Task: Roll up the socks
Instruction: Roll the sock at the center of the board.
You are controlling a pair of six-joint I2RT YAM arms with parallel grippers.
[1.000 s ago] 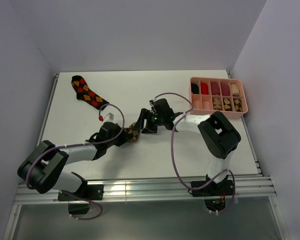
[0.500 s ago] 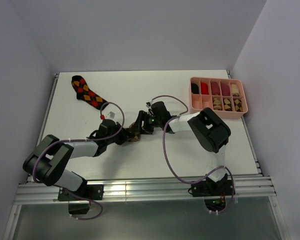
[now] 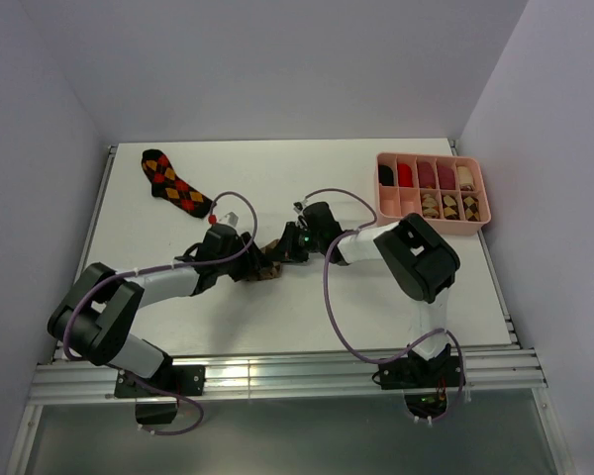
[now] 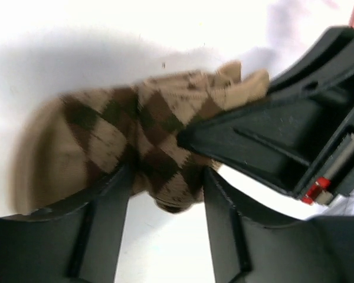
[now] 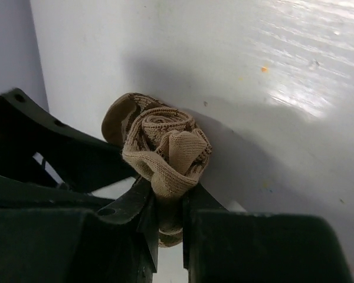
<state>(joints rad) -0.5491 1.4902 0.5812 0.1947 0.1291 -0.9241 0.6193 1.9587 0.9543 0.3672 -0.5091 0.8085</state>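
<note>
Right gripper (image 5: 168, 203) pinched narrow on the rolled tan sock (image 5: 165, 141); left gripper (image 4: 165, 203) parted astride it
Right fingers clamp the roll's lower fold, its tip hidden between them. Left jaws stand apart on either side of the sock; whether they press it cannot be told, and blur softens one end. From above, both grippers cover most of the roll at mid-table (image 3: 376, 287). Black-red-orange sock (image 3: 173, 183) lies flat, well apart, far left. Pink tray (image 3: 431, 155), far right, holds rolls too small to identify

Both arms reach inward; left hand (image 4: 164, 188) parted, right hand (image 5: 168, 200) (close beside it) pinching the sock (image 5: 165, 144).
</note>
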